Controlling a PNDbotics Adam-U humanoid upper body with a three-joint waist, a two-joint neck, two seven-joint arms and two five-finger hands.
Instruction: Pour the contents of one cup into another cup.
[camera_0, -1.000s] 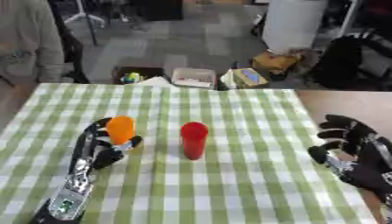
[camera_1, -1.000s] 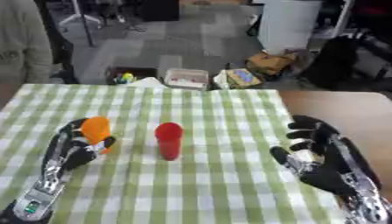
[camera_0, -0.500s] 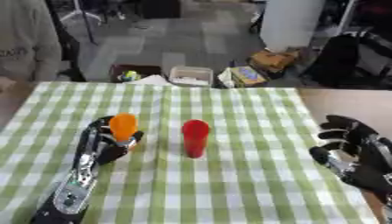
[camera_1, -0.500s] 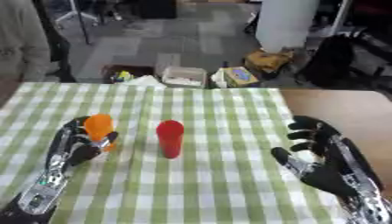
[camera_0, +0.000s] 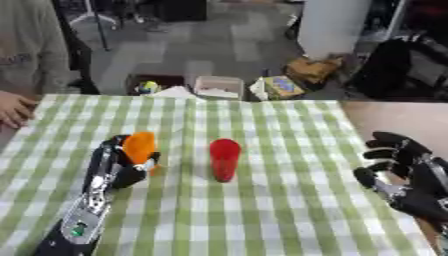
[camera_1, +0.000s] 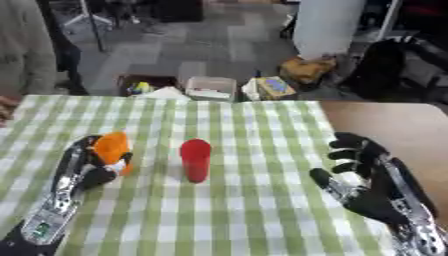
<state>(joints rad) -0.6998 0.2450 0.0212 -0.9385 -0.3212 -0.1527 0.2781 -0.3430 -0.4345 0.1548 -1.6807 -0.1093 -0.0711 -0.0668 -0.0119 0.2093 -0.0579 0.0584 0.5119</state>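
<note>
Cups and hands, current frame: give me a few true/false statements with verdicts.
1. The left hand has its fingers curled round the orange cup. True.
2. The red cup lies tipped over on the checked cloth. False: it stands upright on the cloth.
3. The right hand is holding the red cup. False: it hangs open at the table's right side, apart from both cups.
4. The orange cup is to the left of the red cup. True.
5. The orange cup is tipped over the red cup's mouth. False: the two cups are apart, with cloth showing between them.
</note>
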